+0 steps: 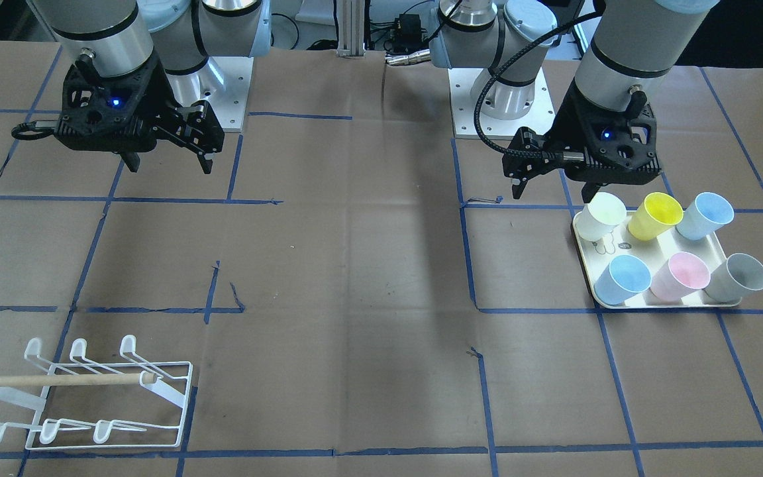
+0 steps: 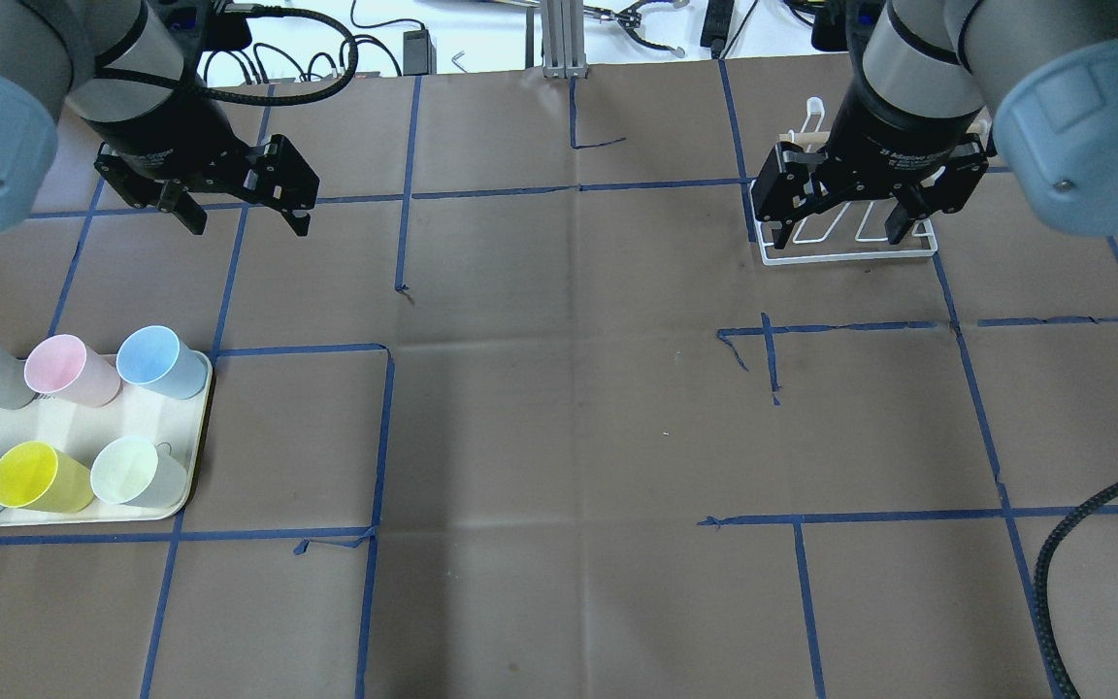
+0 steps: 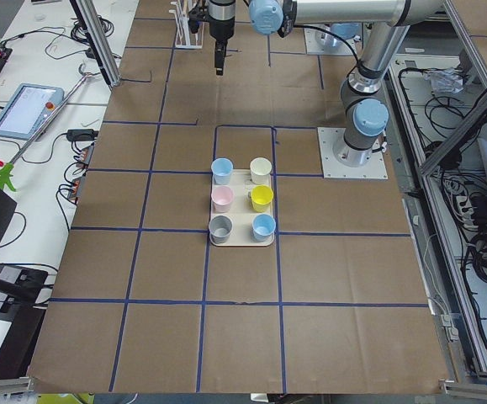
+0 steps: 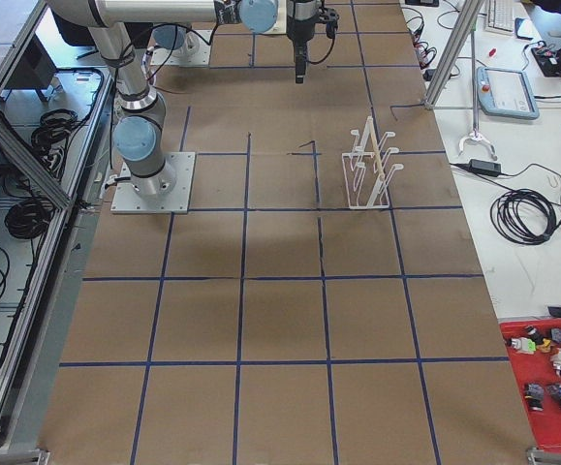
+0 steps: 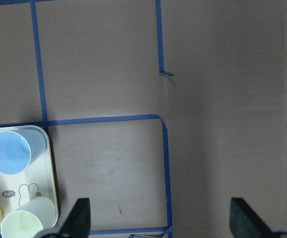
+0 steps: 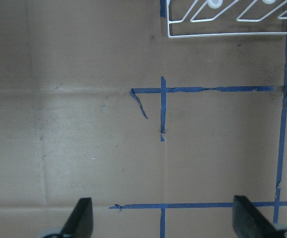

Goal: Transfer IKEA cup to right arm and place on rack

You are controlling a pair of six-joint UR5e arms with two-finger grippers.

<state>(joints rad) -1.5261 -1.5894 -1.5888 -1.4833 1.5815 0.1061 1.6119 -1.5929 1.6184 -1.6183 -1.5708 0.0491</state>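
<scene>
Right arm (image 2: 908, 68) and left arm (image 2: 74, 39) hang above the taped brown table (image 2: 559, 408), right claw (image 2: 839, 239) and left claw (image 2: 248, 229) both spread wide, empty. Cream tray (image 2: 69, 427) on the robot's left carries six upright pastel IKEA cups (image 2: 69, 369); the white wire rack (image 1: 57, 380) stands well apart on the robot's right.

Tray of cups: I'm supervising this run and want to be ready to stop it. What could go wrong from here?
The six pastel cups stand packed together on the cream tray, so the open left end effector may knock a neighbour of its target. The cups sit mouth up and the wire rack has thin prongs, so the right end effector may mis-seat one after the handover.
</scene>
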